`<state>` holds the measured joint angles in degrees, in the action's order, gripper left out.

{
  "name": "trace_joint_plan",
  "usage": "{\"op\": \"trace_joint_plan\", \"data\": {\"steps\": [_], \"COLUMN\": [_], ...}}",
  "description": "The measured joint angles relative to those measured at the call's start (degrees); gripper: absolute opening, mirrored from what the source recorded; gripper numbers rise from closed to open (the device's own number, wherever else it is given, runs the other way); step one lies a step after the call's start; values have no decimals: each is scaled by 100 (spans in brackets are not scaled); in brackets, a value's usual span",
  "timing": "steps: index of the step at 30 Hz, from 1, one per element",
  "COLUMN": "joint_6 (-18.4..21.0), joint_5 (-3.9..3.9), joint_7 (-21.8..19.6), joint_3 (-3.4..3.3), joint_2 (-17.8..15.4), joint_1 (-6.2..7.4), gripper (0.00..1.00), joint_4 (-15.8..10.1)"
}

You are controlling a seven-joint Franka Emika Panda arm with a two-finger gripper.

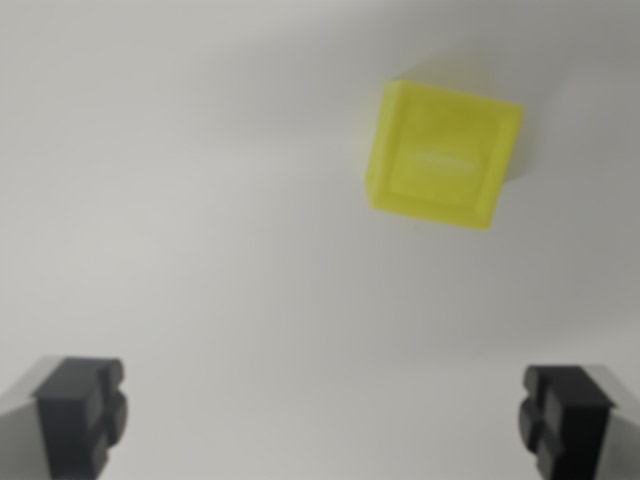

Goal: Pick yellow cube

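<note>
Your claw (325,420) hangs released, fingers (80,410) wide apart, with one yellow cube (440,158) resting well beyond on the counter (200,200).

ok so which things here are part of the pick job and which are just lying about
Part of the job:
- yellow cube, resting on the surface toward the wrist view's upper right
- gripper, open, nothing between its fingers, cube not yet reached

Just there:
- plain white surface under the cube; nothing else lies on it in this view
</note>
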<state>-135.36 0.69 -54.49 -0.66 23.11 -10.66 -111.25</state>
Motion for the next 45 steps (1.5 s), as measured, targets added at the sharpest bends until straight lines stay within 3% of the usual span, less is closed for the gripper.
{"op": "trace_joint_plan", "data": {"steps": [45], "joint_6": [-505], "joint_5": [0], "joint_7": [-461], "joint_3": [0], "joint_2": [1073], "joint_1": [-294], "gripper": [100], "joint_4": [496]}}
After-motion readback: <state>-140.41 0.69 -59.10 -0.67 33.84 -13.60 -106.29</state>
